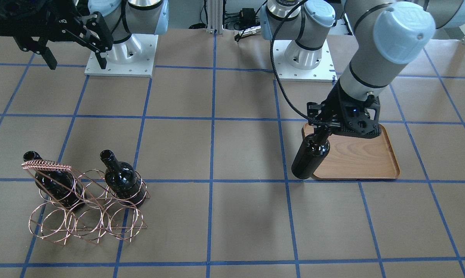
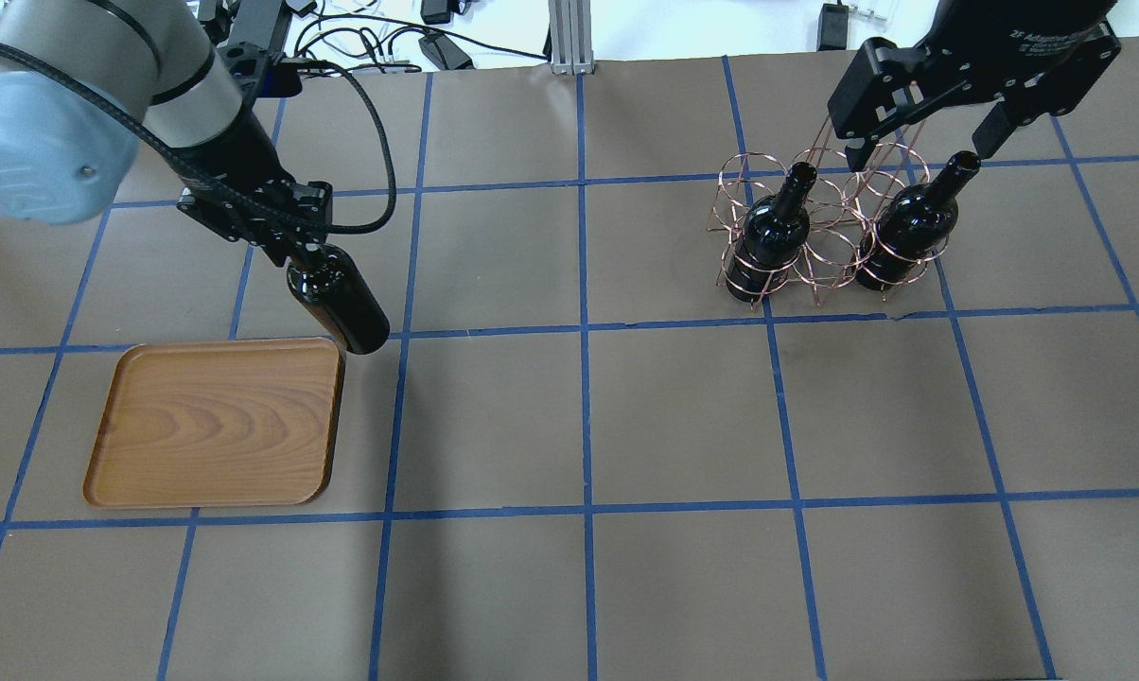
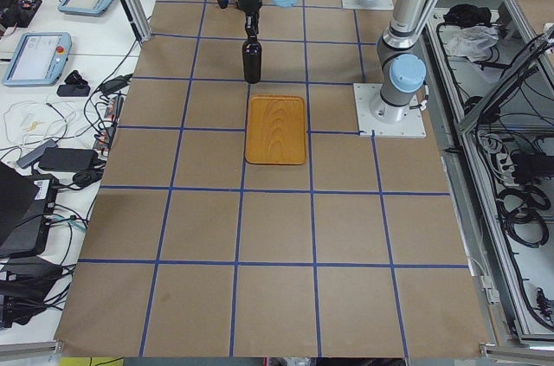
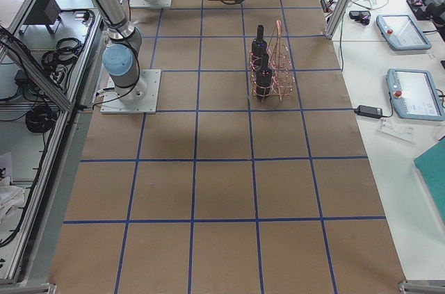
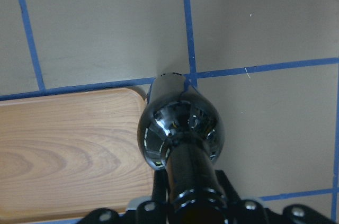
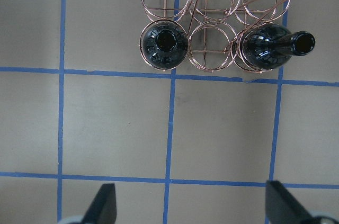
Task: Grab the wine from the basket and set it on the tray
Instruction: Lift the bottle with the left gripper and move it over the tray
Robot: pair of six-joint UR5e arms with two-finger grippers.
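Note:
My left gripper [image 2: 290,248] is shut on the neck of a near-black wine bottle [image 2: 340,310], which hangs upright with its base down. In the left wrist view the bottle [image 5: 180,131] sits just off the corner of the wooden tray [image 5: 63,150], over a blue tape crossing. The tray [image 2: 215,421] holds nothing. The copper wire basket [image 2: 827,248] holds two more bottles [image 2: 776,236] [image 2: 908,232], both standing. My right gripper [image 2: 919,142] is open and empty, high above the basket [image 6: 212,23].
The table is brown paper with a blue tape grid. The arm bases [image 1: 120,54] [image 1: 306,58] stand on white plates at the robot's edge. Cables [image 2: 418,47] lie beyond the table's far edge.

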